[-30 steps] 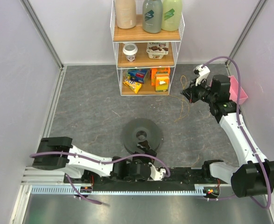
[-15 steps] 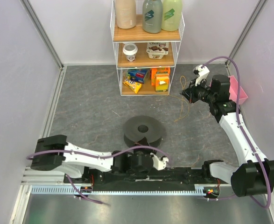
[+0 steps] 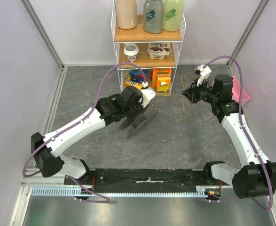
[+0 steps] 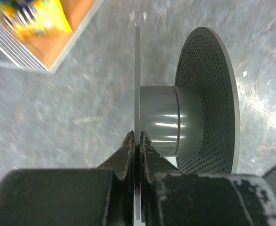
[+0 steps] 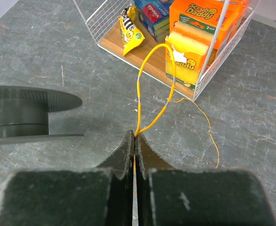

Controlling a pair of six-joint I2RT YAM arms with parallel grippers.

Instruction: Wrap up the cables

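Up from beside the arm bases, the spool point(image 3: 140, 123) now hangs tilted over the desk point(image 3: 81, 99) before the shelf point(image 3: 147, 36), my left fingers point(image 4: 127, 148) clamped on one flange. Rightward, my right fingers point(image 5: 126, 148) pinch the yellow wire point(image 5: 168, 70), which loops beside the shelf's corner.

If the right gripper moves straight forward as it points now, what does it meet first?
Beyond the yellow wire loop the right gripper pinches, probably the wire rack by the orange sponge box; depth is unclear.
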